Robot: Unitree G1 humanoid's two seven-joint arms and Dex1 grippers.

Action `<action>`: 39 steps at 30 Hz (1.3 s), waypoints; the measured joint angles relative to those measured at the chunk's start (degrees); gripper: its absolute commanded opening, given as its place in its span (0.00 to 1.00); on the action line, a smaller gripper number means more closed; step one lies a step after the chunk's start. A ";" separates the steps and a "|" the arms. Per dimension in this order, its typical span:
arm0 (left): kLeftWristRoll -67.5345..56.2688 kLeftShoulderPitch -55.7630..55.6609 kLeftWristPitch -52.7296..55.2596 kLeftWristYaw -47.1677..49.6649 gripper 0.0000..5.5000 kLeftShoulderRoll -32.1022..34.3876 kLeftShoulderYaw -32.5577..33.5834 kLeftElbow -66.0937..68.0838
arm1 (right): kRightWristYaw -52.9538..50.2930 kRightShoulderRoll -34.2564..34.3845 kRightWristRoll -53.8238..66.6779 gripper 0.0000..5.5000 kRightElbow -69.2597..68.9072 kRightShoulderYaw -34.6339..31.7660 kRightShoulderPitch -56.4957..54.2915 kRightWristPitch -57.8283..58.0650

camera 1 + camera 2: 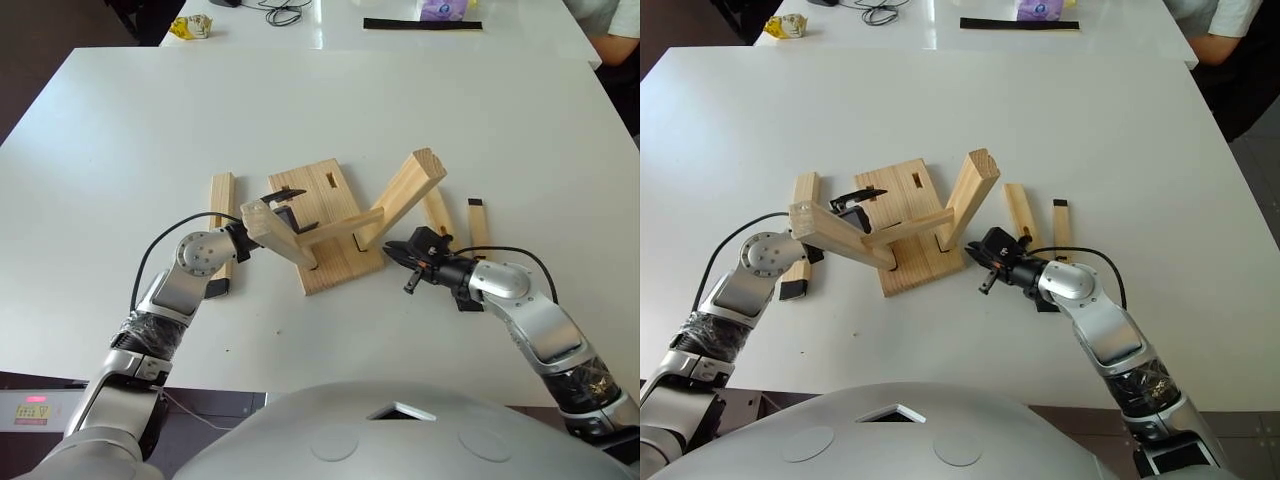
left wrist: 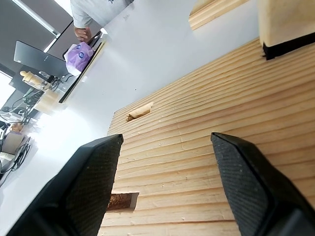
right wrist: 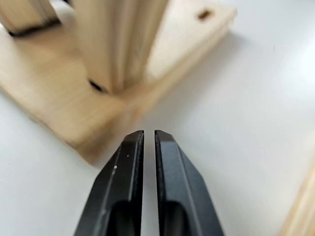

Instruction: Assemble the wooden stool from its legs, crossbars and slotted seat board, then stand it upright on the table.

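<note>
The pale slotted wooden seat board is laid flat on the white surface, with two wooden legs set in it, splayed apart and joined by a thin crossbar. The left hand is held wide open, empty, over the board. The right hand is all but closed on nothing near the board's right corner.

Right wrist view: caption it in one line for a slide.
Shut black right pincer beside the pale slotted wooden seat board, a wooden leg set in it.
</note>
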 measured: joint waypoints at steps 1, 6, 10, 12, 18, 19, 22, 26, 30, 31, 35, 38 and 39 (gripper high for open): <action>-0.01 0.03 0.47 -0.33 0.61 -0.02 -0.21 -0.48 | -0.05 0.18 -0.16 0.07 -0.13 -0.15 0.26 -0.02; -0.45 0.29 1.42 -0.49 0.60 -0.05 -0.27 -0.96 | 4.31 2.02 17.21 0.11 -11.64 -9.71 5.26 7.32; -0.60 0.64 1.93 -0.25 0.60 -0.15 -0.10 -1.22 | 7.81 0.89 27.68 0.20 -17.73 -13.60 7.82 12.56; -0.59 0.67 2.34 -0.21 0.60 -0.27 -0.05 -1.37 | 9.02 0.16 29.85 0.25 -19.47 -13.42 9.17 13.92; -0.54 0.56 2.79 -0.17 0.60 -0.85 -0.05 -1.31 | 7.66 0.04 24.13 0.31 -18.17 -5.40 9.68 13.72; -0.54 0.53 2.79 -0.16 0.60 -0.94 -0.05 -1.28 | 7.33 0.28 22.78 0.31 -17.12 -3.69 9.75 13.39; -0.52 0.39 2.53 -0.19 0.60 -1.09 -0.12 -0.98 | 6.79 1.37 18.78 0.31 -13.77 0.21 9.74 11.62; -0.51 0.25 1.83 -0.20 0.60 -1.13 -0.20 -0.57 | 5.24 4.09 14.84 0.31 -8.53 2.93 9.65 8.87; -0.49 0.20 1.57 -0.20 0.60 -1.14 -0.26 -0.40 | 2.83 7.09 13.91 0.31 -5.83 1.75 8.37 7.63; -0.50 0.19 1.54 -0.20 0.60 -1.14 -0.27 -0.38 | 2.13 7.86 14.13 0.31 -5.29 0.59 8.32 7.68; -0.52 0.67 0.89 -0.21 0.60 -1.06 -0.34 -0.46 | -1.22 9.20 15.42 0.31 -3.92 -7.30 4.79 7.93; -0.55 0.73 0.59 -0.22 0.60 -1.00 -0.35 -0.48 | -2.91 10.77 15.79 0.31 -2.29 -11.40 0.50 8.21; -0.55 0.70 0.60 -0.24 0.60 -1.00 -0.37 -0.48 | -3.05 11.19 15.75 0.31 -1.58 -11.70 -0.23 8.19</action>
